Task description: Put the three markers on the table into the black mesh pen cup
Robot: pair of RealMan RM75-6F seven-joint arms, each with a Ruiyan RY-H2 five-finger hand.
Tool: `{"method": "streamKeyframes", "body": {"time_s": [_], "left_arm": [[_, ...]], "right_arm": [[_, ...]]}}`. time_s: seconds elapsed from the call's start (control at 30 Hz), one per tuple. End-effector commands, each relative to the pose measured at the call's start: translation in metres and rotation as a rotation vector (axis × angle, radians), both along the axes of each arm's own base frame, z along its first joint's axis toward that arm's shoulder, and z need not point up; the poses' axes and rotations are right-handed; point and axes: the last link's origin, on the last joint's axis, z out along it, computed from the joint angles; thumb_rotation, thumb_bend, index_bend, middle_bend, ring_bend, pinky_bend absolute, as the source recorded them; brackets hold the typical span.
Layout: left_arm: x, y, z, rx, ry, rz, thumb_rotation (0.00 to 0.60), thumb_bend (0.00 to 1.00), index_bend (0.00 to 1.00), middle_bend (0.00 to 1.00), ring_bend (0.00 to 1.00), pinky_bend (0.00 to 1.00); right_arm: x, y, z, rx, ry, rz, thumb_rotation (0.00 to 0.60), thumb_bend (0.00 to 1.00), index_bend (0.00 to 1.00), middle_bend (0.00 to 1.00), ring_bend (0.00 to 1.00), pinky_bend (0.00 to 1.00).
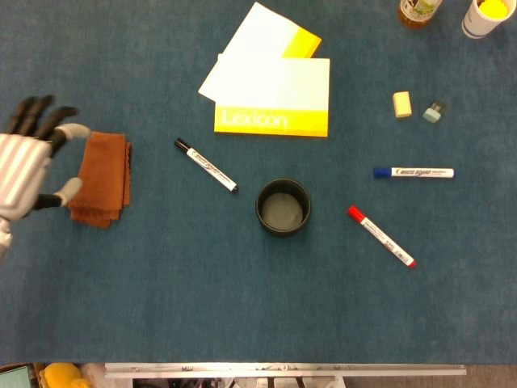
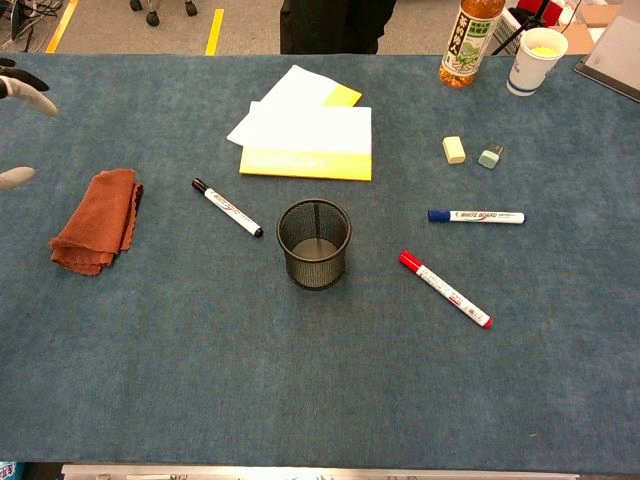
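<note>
The black mesh pen cup [image 1: 283, 208] [image 2: 314, 243] stands upright and empty at mid-table. A black-capped marker [image 1: 206, 165] [image 2: 227, 207] lies to its left. To its right lies a red-capped marker [image 1: 381, 236] [image 2: 445, 289], and a blue-capped marker [image 1: 413, 172] [image 2: 476, 216] lies further back on the right. My left hand [image 1: 31, 162] [image 2: 18, 130] hovers at the left edge, fingers spread, holding nothing, over the left side of an orange cloth. My right hand is in neither view.
An orange cloth [image 1: 100, 178] [image 2: 94, 220] lies at the left. White and yellow notepads [image 1: 271, 85] [image 2: 305, 132] lie behind the cup. Two erasers [image 1: 402, 104], a bottle [image 2: 470, 40] and a paper cup [image 2: 535, 45] stand at the back right.
</note>
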Motion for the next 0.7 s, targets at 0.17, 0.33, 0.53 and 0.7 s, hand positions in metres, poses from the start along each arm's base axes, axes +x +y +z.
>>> {"method": "streamKeyframes", "body": {"time_s": [0.17, 0.33, 0.53, 0.7], "left_arm": [[0.017, 0.034, -0.026, -0.143, 0.085, -0.149, 0.600, 0.25, 0.30, 0.16, 0.00, 0.01], [0.028, 0.052, -0.046, -0.206, 0.114, -0.208, 0.600, 0.25, 0.31, 0.16, 0.00, 0.01], [0.044, 0.062, -0.070, -0.267, 0.127, -0.277, 0.600, 0.25, 0.34, 0.16, 0.00, 0.01], [0.056, 0.066, -0.094, -0.307, 0.174, -0.361, 0.600, 0.25, 0.36, 0.16, 0.00, 0.01]], "right_arm": [[0.004, -0.001, -0.002, 0.006, 0.007, -0.003, 0.600, 0.26, 0.12, 0.18, 0.09, 0.25], [0.003, 0.002, 0.000, -0.001, 0.011, -0.017, 0.600, 0.26, 0.12, 0.18, 0.09, 0.25], [0.001, 0.006, 0.001, -0.008, 0.012, -0.031, 0.600, 0.26, 0.12, 0.18, 0.09, 0.25], [-0.002, 0.006, -0.001, -0.003, 0.009, -0.042, 0.600, 0.26, 0.12, 0.18, 0.09, 0.25]]}}
